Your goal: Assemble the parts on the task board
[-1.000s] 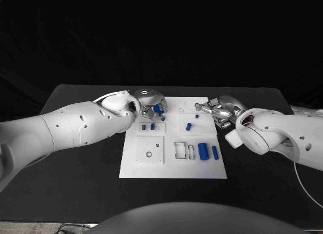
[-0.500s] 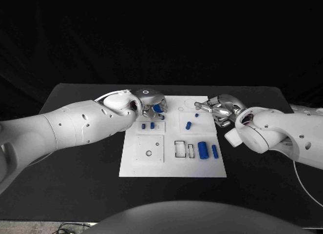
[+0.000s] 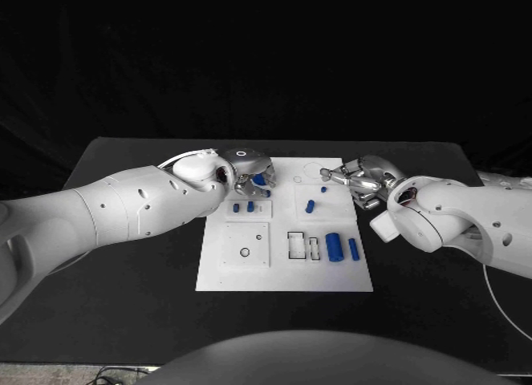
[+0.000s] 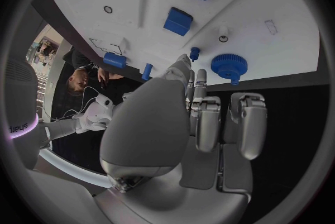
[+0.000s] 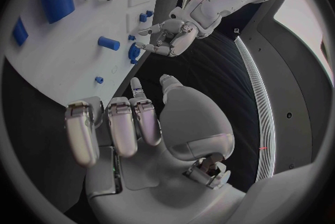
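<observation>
The white task board (image 3: 286, 273) lies mid-table. A blue gear (image 3: 260, 180) sits at its far left corner, also seen as the blue gear (image 4: 226, 65) just beyond my fingertips (image 4: 201, 81). My left hand (image 3: 245, 167) hovers over it with fingers spread and holds nothing; whether it touches the gear I cannot tell. From the right wrist, the left hand (image 5: 167, 34) hangs just above the gear (image 5: 134, 52). My right hand (image 3: 359, 181) stays at the board's far right edge, fingers loosely apart and empty, near a small blue peg (image 3: 325, 191).
Two small blue blocks (image 3: 242, 208) and a short peg (image 3: 310, 206) stand mid-board. A thick blue cylinder (image 3: 334, 245) and a slim one (image 3: 355, 251) lie at the right, beside two rectangular slots (image 3: 297, 245). Black table (image 3: 127, 265) surrounds the board.
My left hand has shifted slightly over the gear, which shows a little less. The right hand and the other parts have stayed put.
</observation>
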Tool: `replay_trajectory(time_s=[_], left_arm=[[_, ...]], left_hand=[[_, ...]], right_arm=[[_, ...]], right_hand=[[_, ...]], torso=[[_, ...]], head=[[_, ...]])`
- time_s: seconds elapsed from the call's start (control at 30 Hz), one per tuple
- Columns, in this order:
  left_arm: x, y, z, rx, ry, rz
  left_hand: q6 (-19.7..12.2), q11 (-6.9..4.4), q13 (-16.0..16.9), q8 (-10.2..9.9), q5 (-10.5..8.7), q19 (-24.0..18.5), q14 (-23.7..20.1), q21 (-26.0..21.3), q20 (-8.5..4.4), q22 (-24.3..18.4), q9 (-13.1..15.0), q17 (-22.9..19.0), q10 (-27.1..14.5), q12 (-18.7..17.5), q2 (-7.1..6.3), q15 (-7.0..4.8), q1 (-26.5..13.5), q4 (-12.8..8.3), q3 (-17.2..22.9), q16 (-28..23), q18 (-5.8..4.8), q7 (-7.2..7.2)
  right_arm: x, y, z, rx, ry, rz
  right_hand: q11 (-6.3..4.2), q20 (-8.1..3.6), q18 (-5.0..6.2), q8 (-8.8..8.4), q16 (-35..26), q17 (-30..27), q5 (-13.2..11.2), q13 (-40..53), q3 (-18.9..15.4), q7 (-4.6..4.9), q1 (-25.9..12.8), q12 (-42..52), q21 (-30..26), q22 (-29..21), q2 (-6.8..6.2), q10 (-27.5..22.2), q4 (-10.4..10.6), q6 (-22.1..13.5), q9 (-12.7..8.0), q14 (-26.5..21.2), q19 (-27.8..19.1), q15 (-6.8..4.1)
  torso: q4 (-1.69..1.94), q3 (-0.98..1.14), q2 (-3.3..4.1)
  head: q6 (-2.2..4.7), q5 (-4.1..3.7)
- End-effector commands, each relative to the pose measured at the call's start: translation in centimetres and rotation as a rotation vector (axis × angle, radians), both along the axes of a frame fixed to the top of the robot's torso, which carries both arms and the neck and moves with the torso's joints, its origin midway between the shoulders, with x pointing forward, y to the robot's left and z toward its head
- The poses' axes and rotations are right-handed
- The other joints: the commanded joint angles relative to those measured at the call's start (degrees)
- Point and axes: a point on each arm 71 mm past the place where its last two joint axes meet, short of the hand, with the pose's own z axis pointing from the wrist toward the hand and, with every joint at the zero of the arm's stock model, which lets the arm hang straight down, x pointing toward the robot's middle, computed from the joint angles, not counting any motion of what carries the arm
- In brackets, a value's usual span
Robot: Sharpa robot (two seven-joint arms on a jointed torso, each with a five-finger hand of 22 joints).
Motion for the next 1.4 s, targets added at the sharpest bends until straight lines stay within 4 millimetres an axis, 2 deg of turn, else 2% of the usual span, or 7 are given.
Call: replay_trajectory(time_s=[0.03,0.37,0.53,0.67,1.0,1.2,1.4], left_arm=[[-0.06,-0.2,-0.27,0.033,0.015,-0.007],[-0.01,-0.44,-0.44,0.053,0.016,-0.011],[0.04,-0.72,-0.59,0.061,0.023,-0.012],[0.0,-0.85,-0.74,0.06,0.022,-0.011],[0.0,-0.76,-0.89,0.06,0.023,-0.012],[-0.04,-0.79,-1.01,0.067,0.033,-0.017],[0.02,-0.76,-1.03,0.078,0.023,-0.013]], left_hand=[[-0.1,-0.04,-0.1,0.0,-0.25,5.9,6.0,0.1,-0.3,15.1,-0.1,15.1,-0.3,-0.2,-0.03,-0.31,0.9,0.0,0.6,0.1,-0.44,0.06],[-0.1,-0.11,0.0,0.0,-0.25,5.9,6.0,0.1,-0.37,15.1,-0.4,15.1,-0.4,-0.1,0.26,-0.39,1.5,0.1,1.1,0.1,-0.44,0.07],[-0.2,-0.11,0.0,-0.1,-0.25,5.9,6.0,0.1,-0.38,15.1,-0.4,15.1,-0.4,-0.1,0.34,-0.37,1.5,0.1,1.3,0.1,-0.44,0.09],[-0.2,-0.1,0.0,0.0,-0.25,5.9,6.0,0.1,-0.39,15.1,-0.4,15.1,-0.4,-0.1,0.41,-0.35,1.6,0.1,1.4,0.1,-0.44,0.1],[0.0,-0.11,0.0,0.0,-0.25,5.9,6.0,0.1,-0.41,15.1,-0.5,15.1,-0.2,0.0,0.54,-0.31,1.7,0.1,1.6,0.1,-0.44,0.12],[-0.2,-0.09,0.0,-0.1,-0.26,5.9,6.0,0.1,-0.42,15.1,-0.6,15.1,-0.2,0.0,0.32,-0.19,1.8,0.1,1.7,0.1,-0.44,0.15],[-0.3,-0.04,0.0,-0.1,-0.26,5.9,6.0,0.1,-0.44,15.1,-0.8,15.1,-0.2,0.0,0.29,-0.02,1.9,0.1,1.8,0.1,-0.44,0.22]], right_arm=[[-0.09,0.13,-0.08,0.0,0.01,0.015],[-0.13,0.09,-0.1,-0.001,0.014,0.017],[-0.14,0.01,-0.1,-0.002,0.014,0.015],[-0.14,0.04,-0.11,-0.002,0.015,0.015],[-0.13,0.05,-0.13,-0.002,0.018,0.015],[-0.15,0.12,-0.13,0.0,0.018,0.015],[-0.14,0.14,-0.14,0.0,0.019,0.015]], right_hand=[[-0.01,0.14,-0.38,0.37,0.2,15.1,0.4,15.1,-0.2,-0.09,0.1,0.2,0.3,15.1,0.43,6.0,0.1,-0.1,0.1,6.0,6.1,-0.04],[-0.01,0.14,-0.38,0.37,0.2,15.1,0.4,15.1,-0.2,-0.09,0.1,0.2,0.3,15.1,0.43,6.0,0.1,-0.1,0.1,6.0,6.1,-0.04],[-0.01,0.14,-0.38,0.37,0.2,15.1,0.4,15.1,-0.2,-0.09,0.1,0.2,0.3,15.1,0.43,6.0,0.1,-0.1,0.1,6.0,6.1,-0.04],[-0.01,0.14,-0.38,0.37,0.2,15.1,0.4,15.1,-0.2,-0.09,0.1,0.2,0.3,15.1,0.43,6.0,0.1,-0.1,0.1,6.0,6.1,-0.04],[-0.01,0.14,-0.38,0.37,0.2,15.1,0.4,15.1,-0.2,-0.09,0.1,0.2,0.3,15.1,0.43,6.0,0.1,-0.1,0.1,6.0,6.1,-0.04],[-0.01,0.14,-0.38,0.37,0.2,15.1,0.4,15.1,-0.2,-0.09,0.1,0.2,0.3,15.1,0.43,6.0,0.1,-0.1,0.1,6.0,6.1,-0.04],[-0.01,0.14,-0.38,0.37,0.2,15.1,0.4,15.1,-0.2,-0.09,0.1,0.2,0.3,15.1,0.43,6.0,0.1,-0.1,0.1,6.0,6.1,-0.04]], torso=[[-0.01,-0.03,0.0],[-0.01,-0.03,0.02],[0.14,-0.01,0.05],[-0.02,-0.03,0.02],[0.06,-0.05,0.0],[-0.06,-0.03,-0.01],[0.0,-0.04,-0.01]], head=[[0.0,-0.04],[0.0,-0.05],[0.0,-0.02],[0.0,0.09],[0.0,-0.15],[0.0,-0.07],[0.0,-0.24]])
